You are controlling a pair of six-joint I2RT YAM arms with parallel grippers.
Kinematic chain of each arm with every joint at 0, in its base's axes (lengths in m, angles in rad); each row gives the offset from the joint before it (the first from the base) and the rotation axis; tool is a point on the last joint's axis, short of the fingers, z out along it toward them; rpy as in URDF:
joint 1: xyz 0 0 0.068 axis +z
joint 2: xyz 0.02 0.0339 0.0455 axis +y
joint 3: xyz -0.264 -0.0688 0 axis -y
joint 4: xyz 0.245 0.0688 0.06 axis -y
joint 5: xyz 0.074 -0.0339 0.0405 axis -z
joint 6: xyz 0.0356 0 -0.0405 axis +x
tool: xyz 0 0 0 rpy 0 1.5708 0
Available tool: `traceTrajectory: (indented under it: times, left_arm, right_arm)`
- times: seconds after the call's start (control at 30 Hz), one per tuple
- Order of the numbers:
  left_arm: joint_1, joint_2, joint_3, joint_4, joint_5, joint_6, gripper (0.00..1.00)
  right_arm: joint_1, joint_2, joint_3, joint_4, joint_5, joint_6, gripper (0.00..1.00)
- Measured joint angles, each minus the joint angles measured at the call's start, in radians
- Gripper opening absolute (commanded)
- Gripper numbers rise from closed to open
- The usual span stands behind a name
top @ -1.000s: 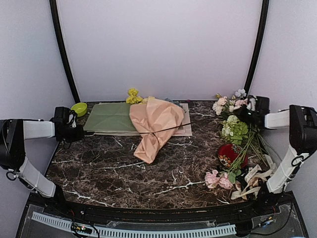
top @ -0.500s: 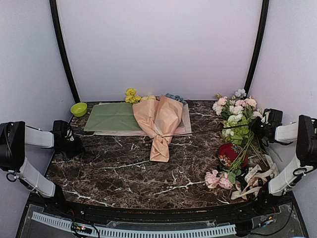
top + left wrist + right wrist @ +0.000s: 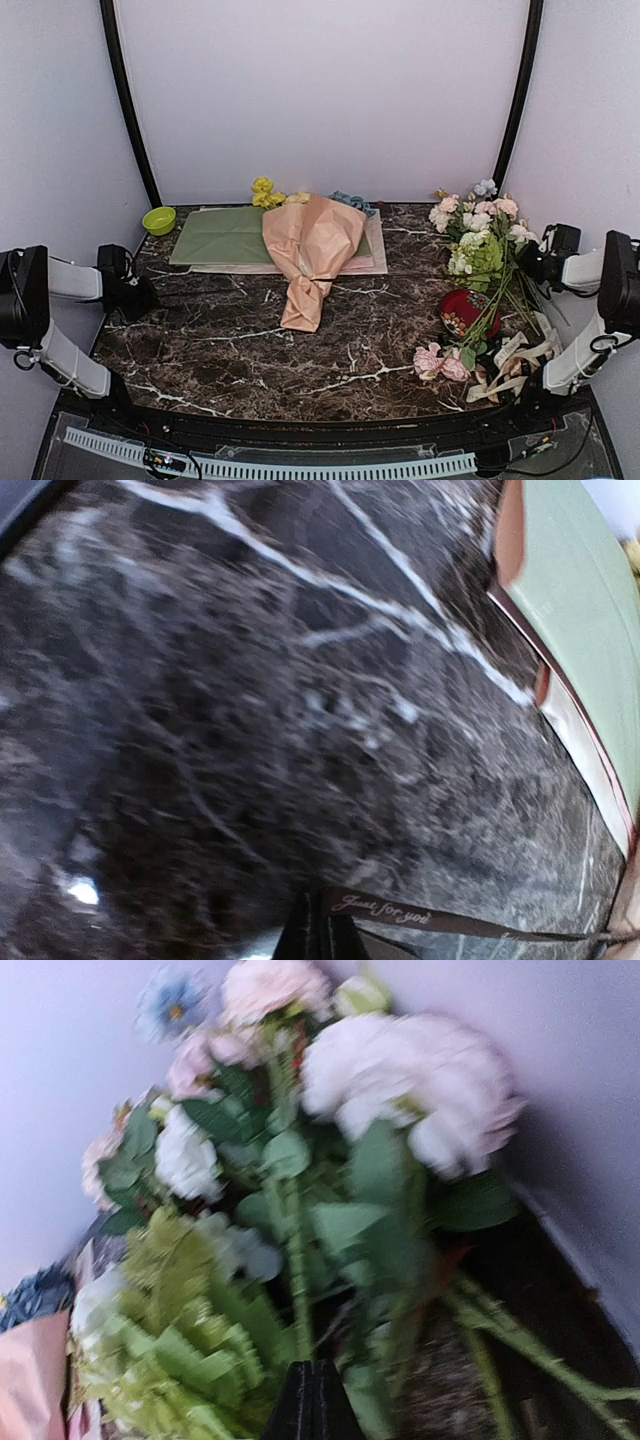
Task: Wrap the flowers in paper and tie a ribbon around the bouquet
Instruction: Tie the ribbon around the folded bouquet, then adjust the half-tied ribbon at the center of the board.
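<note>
Two arms flank a dark marbled desk (image 3: 230, 340), the left arm (image 3: 75, 285) low at its left edge and the right arm (image 3: 585, 270) at its right edge. The left jaws are clamped on the ribbon (image 3: 430, 920), a thin dark strip with pale script that runs rightward just above the desk. The right jaws are pressed together beside a loose bunch of pink, white and green flowers (image 3: 480, 240); whether they pinch anything cannot be told. The bouquet (image 3: 310, 250) lies mid-desk, a peach-pink paper cone with its narrow end toward the arms and its wide end overlapping a green sheet (image 3: 215, 237). Yellow flowers (image 3: 265, 192) and a blue head (image 3: 350, 200) show at the wide end. A green bowl (image 3: 158, 219) sits at the far left, and cream ribbons (image 3: 510, 360) lie near right.
</note>
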State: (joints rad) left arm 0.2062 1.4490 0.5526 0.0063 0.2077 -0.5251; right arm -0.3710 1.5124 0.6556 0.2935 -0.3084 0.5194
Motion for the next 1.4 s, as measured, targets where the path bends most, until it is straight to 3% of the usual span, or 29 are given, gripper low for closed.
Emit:
traceTrajectory:
  times: [0.27, 0.43, 0.5, 0.7, 0.8, 0.93, 1.07, 1.17, 1.3, 1.37, 1.4]
  left_arm:
    - [0.044, -0.008, 0.000, 0.000, -0.077, -0.011, 0.00]
    - [0.039, -0.034, -0.010, 0.008, -0.063, -0.010, 0.00]
    - [0.028, -0.044, -0.010, 0.016, -0.060, -0.006, 0.00]
    - [-0.080, -0.046, 0.004, 0.027, -0.061, 0.021, 0.00]
    - [-0.126, -0.046, 0.025, 0.030, -0.057, 0.032, 0.00]
    - [-0.155, -0.050, 0.070, 0.019, -0.066, 0.053, 0.00]
    - [-0.169, -0.073, 0.105, 0.013, -0.069, 0.075, 0.00]
    - [-0.178, -0.086, 0.118, 0.006, -0.069, 0.087, 0.00]
    - [-0.187, -0.091, 0.119, -0.005, -0.069, 0.099, 0.00]
    - [-0.190, -0.091, 0.119, -0.010, -0.069, 0.101, 0.00]
    - [-0.190, -0.091, 0.120, -0.011, -0.069, 0.103, 0.00]
  right_arm:
    - [-0.053, 0.008, 0.001, 0.006, 0.061, -0.036, 0.00]
    - [0.026, 0.008, 0.063, -0.048, 0.045, -0.118, 0.00]
    - [0.108, 0.008, 0.121, -0.061, 0.002, -0.170, 0.03]
    - [0.563, 0.068, 0.360, -0.143, -0.085, -0.400, 0.43]
    - [0.797, 0.208, 0.489, -0.180, -0.101, -0.509, 0.53]
    - [0.989, 0.415, 0.619, -0.298, -0.101, -0.631, 0.61]
    - [1.072, 0.531, 0.674, -0.399, -0.093, -0.727, 0.61]
    - [1.093, 0.555, 0.686, -0.449, -0.093, -0.775, 0.55]
    - [1.091, 0.566, 0.710, -0.474, -0.090, -0.808, 0.30]
    - [1.088, 0.571, 0.715, -0.471, -0.084, -0.819, 0.29]
    - [1.087, 0.573, 0.715, -0.470, -0.080, -0.824, 0.33]
